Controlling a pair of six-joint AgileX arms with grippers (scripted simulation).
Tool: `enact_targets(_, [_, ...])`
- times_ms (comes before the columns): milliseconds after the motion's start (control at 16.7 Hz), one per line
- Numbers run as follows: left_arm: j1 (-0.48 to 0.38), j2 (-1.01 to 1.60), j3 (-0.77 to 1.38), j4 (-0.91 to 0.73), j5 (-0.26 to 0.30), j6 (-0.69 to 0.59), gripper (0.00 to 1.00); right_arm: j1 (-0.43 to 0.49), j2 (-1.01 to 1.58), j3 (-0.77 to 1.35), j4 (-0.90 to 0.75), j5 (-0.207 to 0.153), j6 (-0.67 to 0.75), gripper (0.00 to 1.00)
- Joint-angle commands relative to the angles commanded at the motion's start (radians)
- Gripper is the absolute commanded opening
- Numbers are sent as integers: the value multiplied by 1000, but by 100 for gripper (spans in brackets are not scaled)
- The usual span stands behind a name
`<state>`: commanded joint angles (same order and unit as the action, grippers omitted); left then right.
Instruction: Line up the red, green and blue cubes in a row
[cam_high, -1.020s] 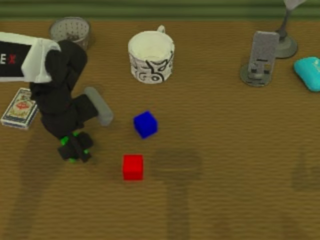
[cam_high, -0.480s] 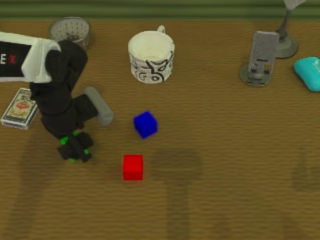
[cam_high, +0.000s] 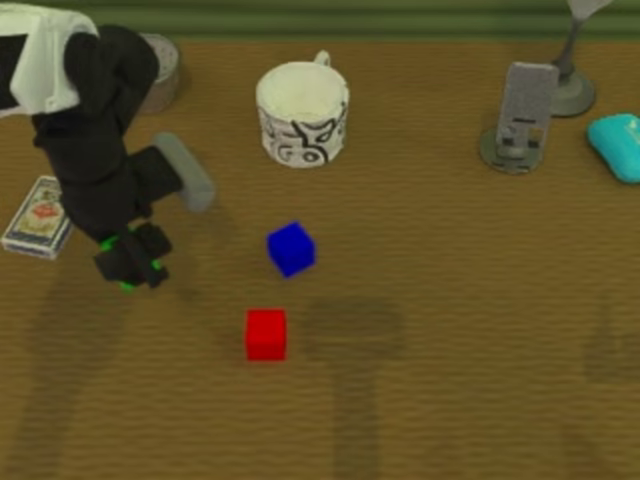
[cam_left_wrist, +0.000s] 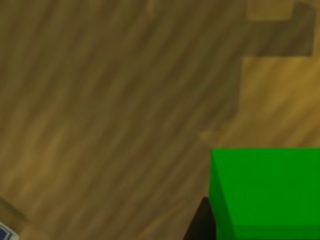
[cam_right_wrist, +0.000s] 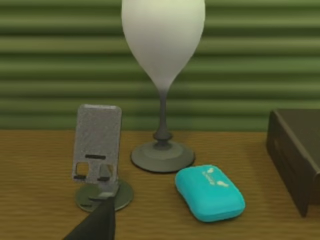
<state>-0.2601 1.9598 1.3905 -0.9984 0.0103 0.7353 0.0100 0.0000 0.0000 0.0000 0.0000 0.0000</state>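
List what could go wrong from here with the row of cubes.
The left gripper holds the green cube near the table's left side, away from the red cube and blue cube; it might slip in transit. Red and blue sit staggered, so the green cube could knock either while being placed.

Wooden table (cam_high: 480, 330); red cube (cam_high: 266, 334), blue cube (cam_high: 291, 248), mug (cam_high: 302, 113), card box (cam_high: 38, 217) resting on it.
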Motion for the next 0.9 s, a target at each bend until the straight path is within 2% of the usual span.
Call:
enact_targets(480, [-19,-8,37,-43,-1,5,0,0,0,0,0,0,0,100])
enact_targets(660, [-116,46,127,-87,-1,19,0,0,0,0,0,0,0,100])
enact_targets(900, [-337,138,299,-167,-1,46,0,0,0,0,0,0,0,100])
